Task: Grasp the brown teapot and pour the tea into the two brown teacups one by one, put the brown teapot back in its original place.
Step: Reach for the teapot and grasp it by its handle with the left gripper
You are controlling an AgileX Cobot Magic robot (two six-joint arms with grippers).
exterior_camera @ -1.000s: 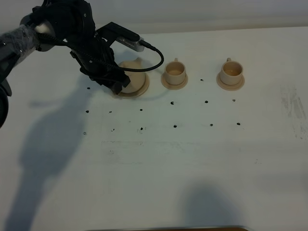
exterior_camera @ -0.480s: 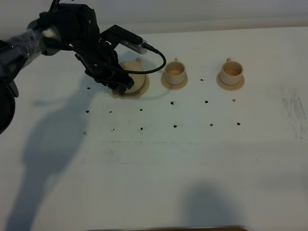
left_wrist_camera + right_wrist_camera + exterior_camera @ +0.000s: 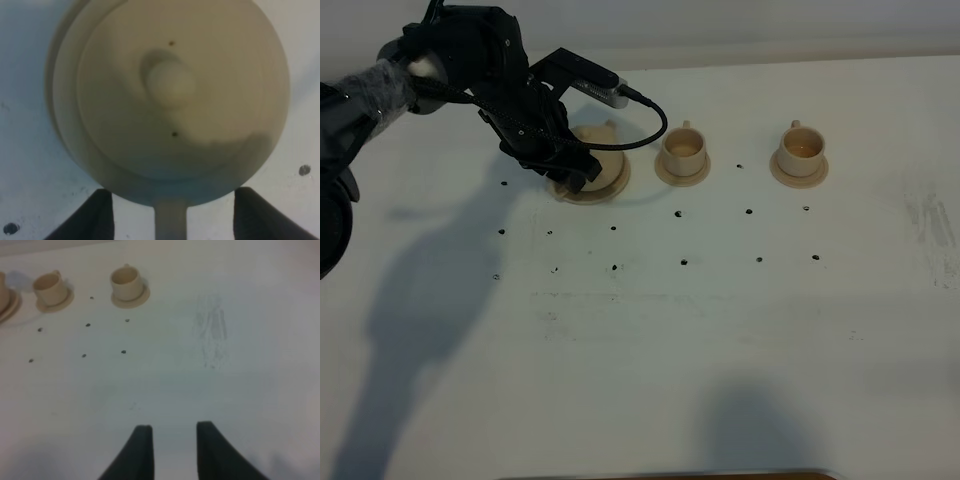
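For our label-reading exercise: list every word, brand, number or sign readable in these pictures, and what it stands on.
None readable: the teapot, the two teacups and the white table carry no text. The black dots on the table are plain marks, not characters.

Black jointed left arm [image 3: 485, 70], plastic-wrapped grey link [image 3: 370, 92], looping black cable [image 3: 663, 121], dark tapered right pincer [image 3: 173, 428].
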